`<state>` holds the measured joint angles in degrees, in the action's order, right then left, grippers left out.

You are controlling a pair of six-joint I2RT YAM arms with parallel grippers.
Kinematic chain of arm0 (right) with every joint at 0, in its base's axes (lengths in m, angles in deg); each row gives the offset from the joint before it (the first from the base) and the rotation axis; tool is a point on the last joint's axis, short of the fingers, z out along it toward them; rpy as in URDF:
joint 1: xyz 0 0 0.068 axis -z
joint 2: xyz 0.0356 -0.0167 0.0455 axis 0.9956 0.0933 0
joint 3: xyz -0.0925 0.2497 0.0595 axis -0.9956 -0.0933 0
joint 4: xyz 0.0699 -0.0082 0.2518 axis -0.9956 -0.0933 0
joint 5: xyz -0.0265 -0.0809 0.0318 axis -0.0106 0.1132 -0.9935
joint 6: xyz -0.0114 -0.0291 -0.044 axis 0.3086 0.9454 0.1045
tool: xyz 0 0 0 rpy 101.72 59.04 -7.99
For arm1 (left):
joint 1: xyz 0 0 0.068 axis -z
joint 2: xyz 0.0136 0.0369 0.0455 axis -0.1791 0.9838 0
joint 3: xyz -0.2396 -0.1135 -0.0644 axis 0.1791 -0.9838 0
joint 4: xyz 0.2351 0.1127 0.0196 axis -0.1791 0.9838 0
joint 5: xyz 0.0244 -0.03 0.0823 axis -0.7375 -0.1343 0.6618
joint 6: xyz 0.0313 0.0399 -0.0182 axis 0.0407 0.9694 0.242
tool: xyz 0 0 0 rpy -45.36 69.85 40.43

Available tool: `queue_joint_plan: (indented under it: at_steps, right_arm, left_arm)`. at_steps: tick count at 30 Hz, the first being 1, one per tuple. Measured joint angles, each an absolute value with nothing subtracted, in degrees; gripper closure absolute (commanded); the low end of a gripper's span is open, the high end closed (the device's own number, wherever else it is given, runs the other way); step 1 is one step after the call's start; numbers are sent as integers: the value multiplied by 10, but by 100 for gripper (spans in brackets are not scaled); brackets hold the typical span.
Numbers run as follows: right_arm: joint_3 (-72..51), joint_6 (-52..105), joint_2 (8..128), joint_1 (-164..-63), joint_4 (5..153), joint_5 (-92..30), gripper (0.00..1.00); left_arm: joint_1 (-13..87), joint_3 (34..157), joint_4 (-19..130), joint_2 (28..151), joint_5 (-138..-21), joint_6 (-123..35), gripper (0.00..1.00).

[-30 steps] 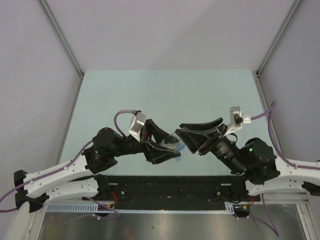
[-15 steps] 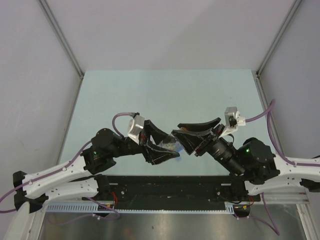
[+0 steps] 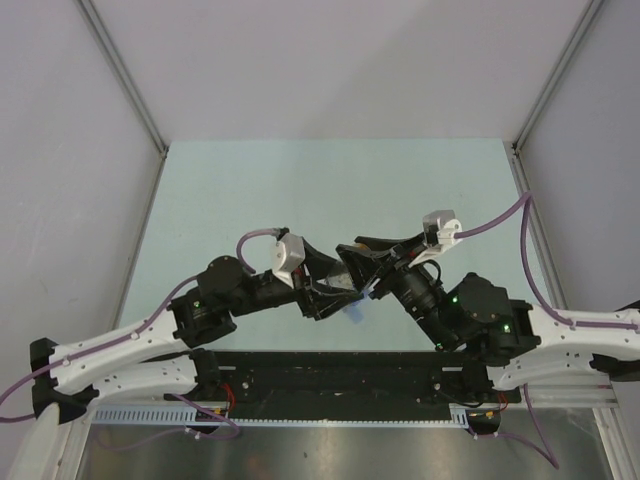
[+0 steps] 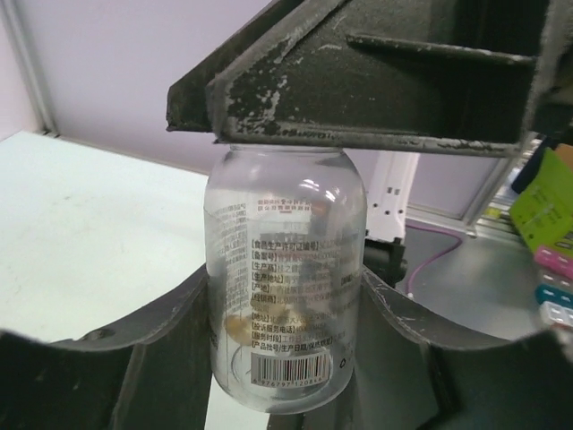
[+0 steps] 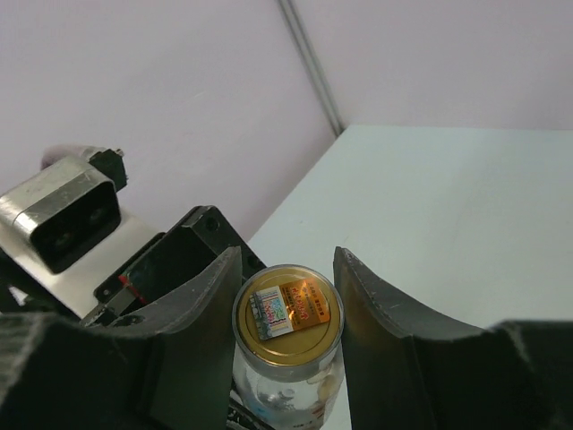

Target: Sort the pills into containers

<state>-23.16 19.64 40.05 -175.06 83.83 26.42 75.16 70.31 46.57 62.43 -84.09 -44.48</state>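
While your left gripper (image 4: pixel 285 288) clamps the clear bottle (image 4: pixel 283 202) around its lower body, your right gripper (image 5: pixel 287 269) sits over the gold cap (image 5: pixel 288 313), one finger pressed to each side of it. Both sets of jaws stand about half closed, and each is holding: the left on the bottle, the right on the cap. The two meet nose to nose over the near middle of the table (image 3: pixel 330 180).

You are at the opening step. The cap is on, and the pills (image 4: pixel 235 328) lie inside the bottle against its wall, so nothing has been sorted yet.

The box (image 3: pixel 357 313) is hard to make out. In the top view only a small blue patch shows just below the meeting grippers, toward the arm bases, and I take that to be it. Its compartments are hidden, and neither wrist view shows it. I cannot tell whether it lies on the table or exactly how it is turned.

Your next move, as I judge it, is to twist the cap off:
- Hold the left grip firm so the bottle does not turn with the cap.
- Roll the right wrist about the bottle's axis, then draw the cap straight away.
- Keep the bottle mouth from dipping once it is open, or pills may spill before you reach the box.
- Get the box clearly in view before you pour, since the arms cover most of it now.
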Motion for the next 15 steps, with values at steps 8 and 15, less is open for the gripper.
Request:
queue_joint_plan:
  at_steps: [8,15]
  right_arm:
    - [-186,230,468,-1749,788,375,100]
    - [-159,238,514,-1748,751,451,100]
  left_arm:
    - [762,706,486,654,-758,-398,100]
    - [768,707,507,669,-706,-369,99]
